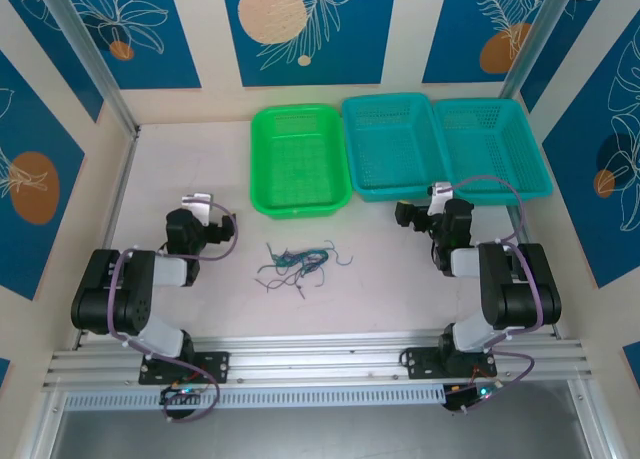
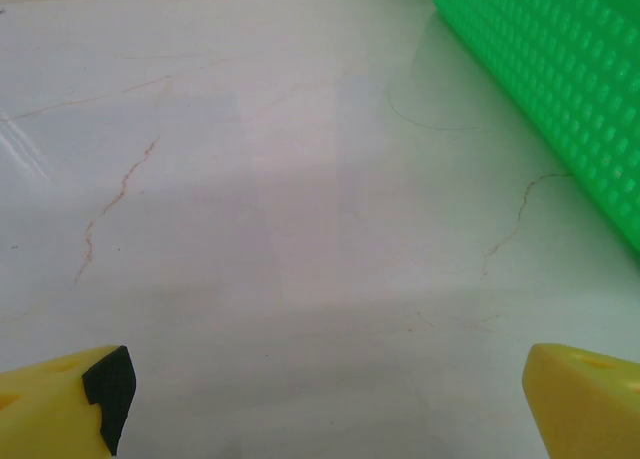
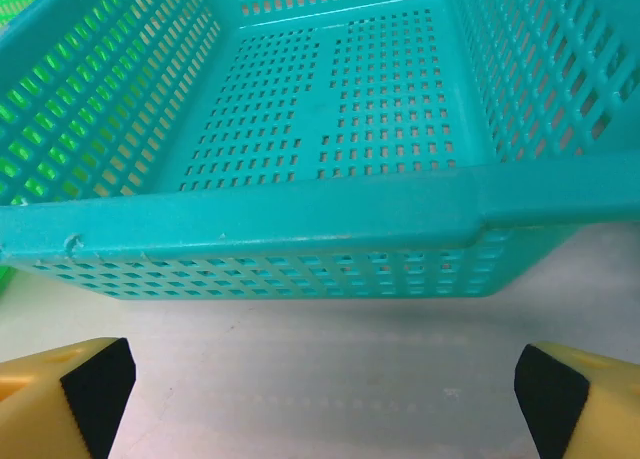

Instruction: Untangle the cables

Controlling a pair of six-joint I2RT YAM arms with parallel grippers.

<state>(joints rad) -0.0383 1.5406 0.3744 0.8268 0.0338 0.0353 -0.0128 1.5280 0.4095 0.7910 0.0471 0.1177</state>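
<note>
Top external view first: the cables (image 1: 300,260) lie in a loose, curly knot on the pale table (image 1: 200,149). They sit roughly midway between the two arms and just in front of the green basket (image 1: 299,161), touching neither it nor either arm. I can pick out dark green, teal-blue and purple strands, though from up there they are so fine that I cannot say which strand crosses which. Beside the green basket stands a teal basket (image 1: 393,144), and a second teal basket (image 1: 492,147) sits against that one's right side. Seen from the left wrist, the left gripper (image 2: 330,409) has its yellow fingers spread wide apart with nothing between them. It hovers over bare tabletop, with the green basket's ribbed wall off to its right. Seen from the right wrist, the right gripper (image 3: 320,399) is likewise spread wide and holds nothing. Its fingers face the near wall of a teal basket, close to it but not touching.
</note>
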